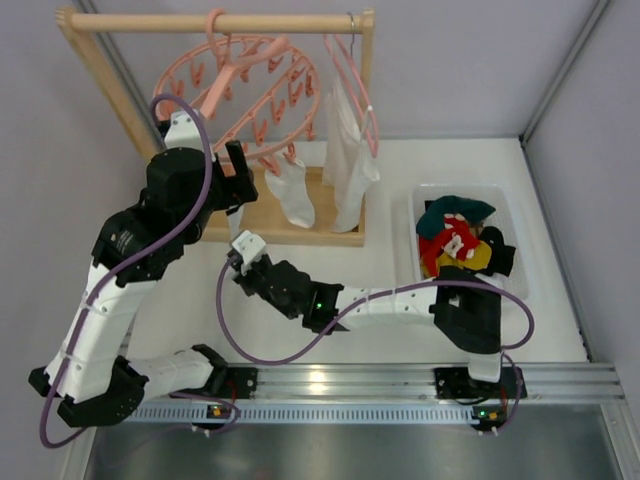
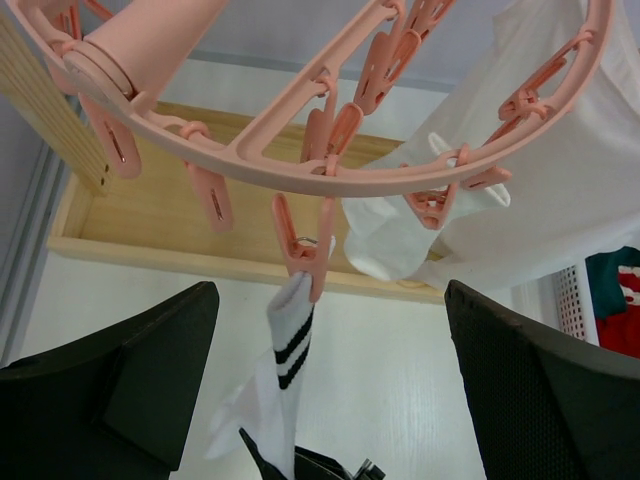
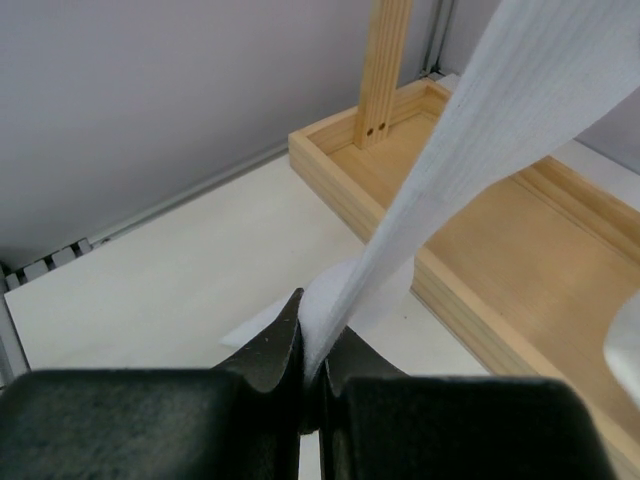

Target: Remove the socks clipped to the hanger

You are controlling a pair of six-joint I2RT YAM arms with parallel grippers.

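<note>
The pink round hanger (image 1: 250, 95) hangs from the wooden rack, and its ring and pegs fill the top of the left wrist view (image 2: 330, 165). A white sock with black stripes (image 2: 285, 350) is clipped in one peg (image 2: 305, 250) and pulled taut downward. My right gripper (image 3: 313, 365) is shut on its lower end (image 3: 470, 130), low by the rack's base (image 1: 240, 255). My left gripper (image 1: 240, 180) is open and empty just below the ring, its fingers (image 2: 150, 380) either side of that peg. A second white sock (image 1: 293, 195) hangs from another peg.
The wooden rack (image 1: 210, 22) has a tray base (image 3: 520, 240). A thin pink clothes hanger (image 1: 355, 90) carries a white garment (image 1: 345, 165). A white basket with holes in its sides at the right holds teal, red, yellow and black socks (image 1: 455, 235).
</note>
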